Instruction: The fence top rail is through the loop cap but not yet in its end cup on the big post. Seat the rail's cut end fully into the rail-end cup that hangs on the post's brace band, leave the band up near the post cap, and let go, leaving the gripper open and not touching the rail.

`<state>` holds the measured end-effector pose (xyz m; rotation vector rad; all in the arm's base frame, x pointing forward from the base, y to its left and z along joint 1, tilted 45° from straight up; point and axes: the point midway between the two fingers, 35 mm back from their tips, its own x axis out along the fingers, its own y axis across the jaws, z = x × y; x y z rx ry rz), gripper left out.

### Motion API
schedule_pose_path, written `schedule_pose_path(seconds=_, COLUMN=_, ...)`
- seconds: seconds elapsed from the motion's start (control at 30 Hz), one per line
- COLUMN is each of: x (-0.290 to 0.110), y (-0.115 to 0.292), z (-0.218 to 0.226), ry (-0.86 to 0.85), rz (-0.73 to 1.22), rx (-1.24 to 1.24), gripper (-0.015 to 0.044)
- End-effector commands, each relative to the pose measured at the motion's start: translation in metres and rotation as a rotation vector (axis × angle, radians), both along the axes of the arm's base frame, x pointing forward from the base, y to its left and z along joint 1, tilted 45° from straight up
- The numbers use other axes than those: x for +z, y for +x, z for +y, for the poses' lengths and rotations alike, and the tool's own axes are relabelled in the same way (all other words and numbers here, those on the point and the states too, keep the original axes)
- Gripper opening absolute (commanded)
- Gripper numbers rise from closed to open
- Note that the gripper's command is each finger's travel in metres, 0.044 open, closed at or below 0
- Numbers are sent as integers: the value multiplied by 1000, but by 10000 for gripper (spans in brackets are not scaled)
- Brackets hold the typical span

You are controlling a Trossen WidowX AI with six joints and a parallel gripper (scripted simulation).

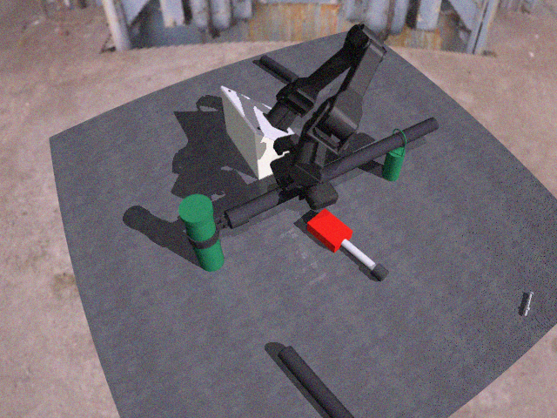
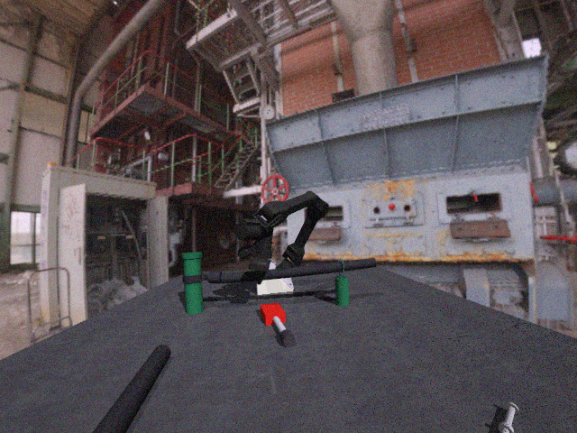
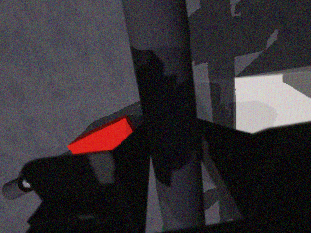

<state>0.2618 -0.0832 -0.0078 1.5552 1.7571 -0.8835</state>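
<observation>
1. We see the end effector (image 1: 300,176) clamped on the top rail (image 1: 382,145) near its middle, fingers pinching the bar from both sides.
2. The top rail is a long, dark grey round bar with a matte surface, held off the tabletop (image 1: 432,252) and running across it on a slant.
3. One end passes through the thin green loop cap (image 1: 400,136) on the small green post (image 1: 393,165) and sticks out beyond it.
4. Its cut end (image 1: 230,219) lies just beside the big green post (image 1: 201,232), close to the dark brace band (image 1: 204,243) around that post; we cannot tell whether it is inside the cup.
5. In the exterior view the top rail sits nearly level, at about the band's height.
6. A red-headed tool (image 1: 330,229) with a white handle lies on the tabletop just below the end effector.
</observation>
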Motion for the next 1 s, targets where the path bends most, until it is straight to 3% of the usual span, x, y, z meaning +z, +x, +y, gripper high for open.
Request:
schedule_pose_path(seconds=0.0, x=1, y=4, z=-8, ry=-20, rz=-17, rx=-10, gripper=0)
schedule_pose_path(seconds=0.97, x=0, y=0, z=-1, ry=-2, rz=-1, rx=1, gripper=0)
